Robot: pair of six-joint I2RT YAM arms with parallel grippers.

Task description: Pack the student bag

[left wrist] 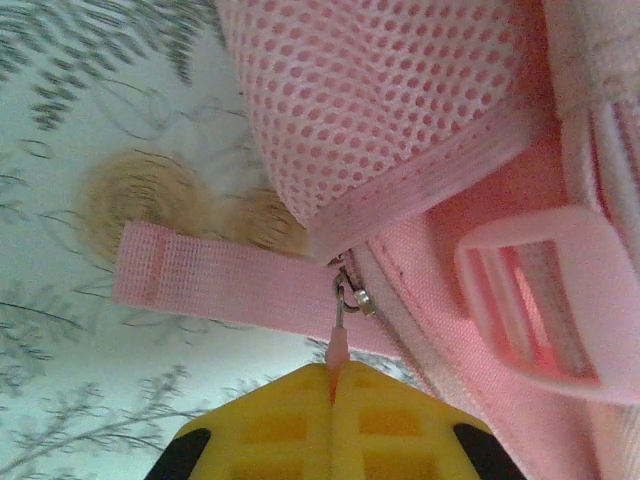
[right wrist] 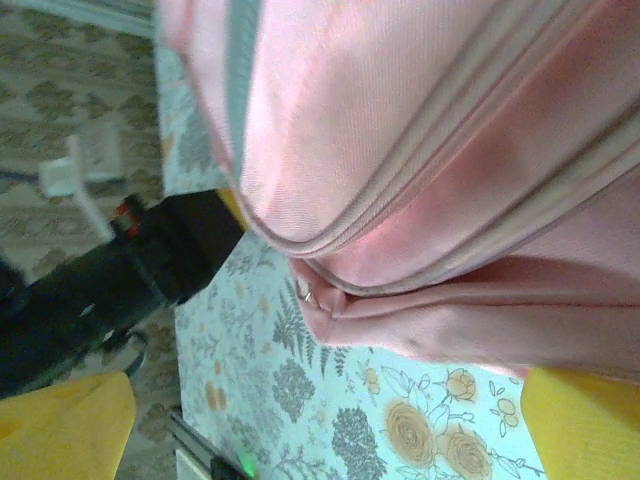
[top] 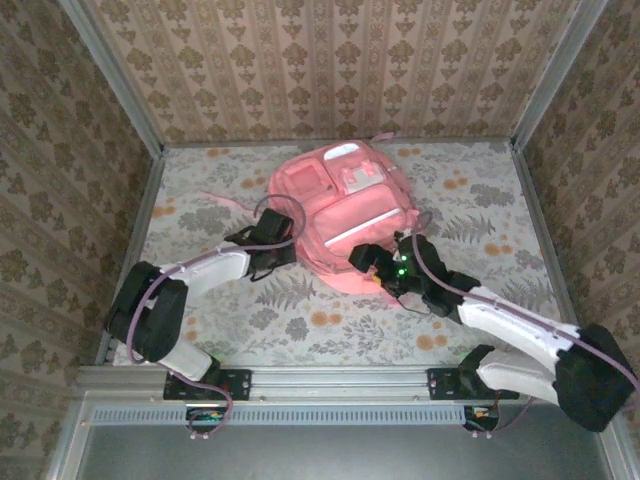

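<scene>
Standing by the rig here. The student bag [top: 340,205] lies flat in the middle of the flowery table [top: 480,215], a bit toward the far wall, front pockets facing up. Both arms are at its near end, one on each side.

The left gripper [left wrist: 335,372] is clenched on the little pink zip pull [left wrist: 337,345]. In the left wrist view the yellow fingers are pressed together with the tab pinched between them. The metal slider sits just above, right where the mesh pocket [left wrist: 400,110] meets a loose strap [left wrist: 200,275], with a pink buckle [left wrist: 560,300] off to the side.

The right gripper [top: 378,268] is at the bag's near right corner with its jaws spread wide. Its yellow fingers [right wrist: 65,420] sit far apart at the bottom of its wrist view and the bag's zippered edge hangs in front of them. Nothing is grabbed as far as I can see.

My read is that this is the zip step, with the left hand running the slider along the track. I honestly can't tell from here whether it's opening the bag or closing it up.

What I'd expect next:
- The left arm pulls in line with the zip rather than yanking sideways. That tab is tiny and could slip out.
- The right arm closes on the fabric by the seam so the bag doesn't slide along the cloth with the pull.

The bag is floppy, so without that brace I'd guess it just drags.
</scene>
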